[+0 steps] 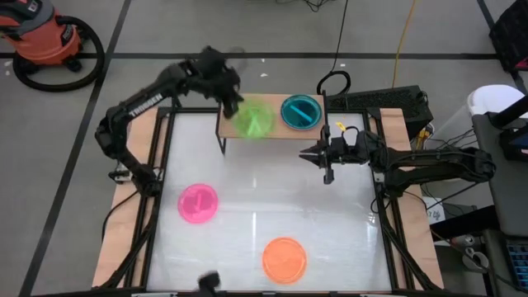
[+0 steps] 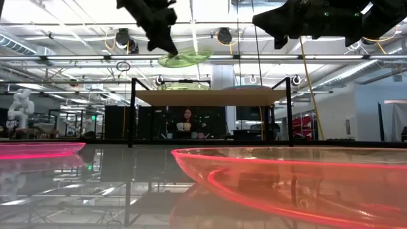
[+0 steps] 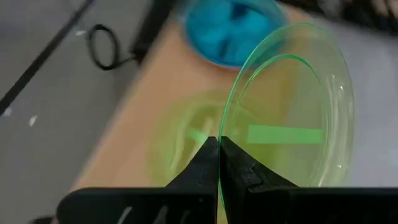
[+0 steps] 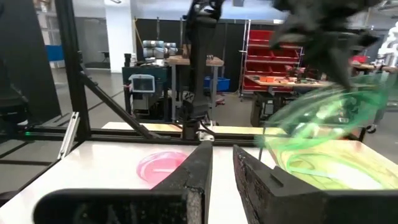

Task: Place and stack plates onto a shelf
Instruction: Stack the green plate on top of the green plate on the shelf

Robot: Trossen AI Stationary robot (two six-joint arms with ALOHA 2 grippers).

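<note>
My left gripper is shut on a green plate and holds it in the air over the left part of the shelf, a light-wood board on black legs. A second green plate lies flat on the shelf right under it. A blue plate rests on the shelf's right part. A pink plate and an orange plate lie on the white table. My right gripper hovers in front of the shelf, slightly open, touching nothing. My left gripper pinches the green plate's rim between its two fingers, at the edge nearest the table's left side. The fingers slant down at it from above and from the left. The plate is lifted clear, tilted, above the shelf.
The shelf stands at the table's far edge, with a black cable loop and cables behind it. The right arm reaches in from the right at mid-table. Bare white tabletop lies between the shelf and the two plates on it. A person sits far behind.
</note>
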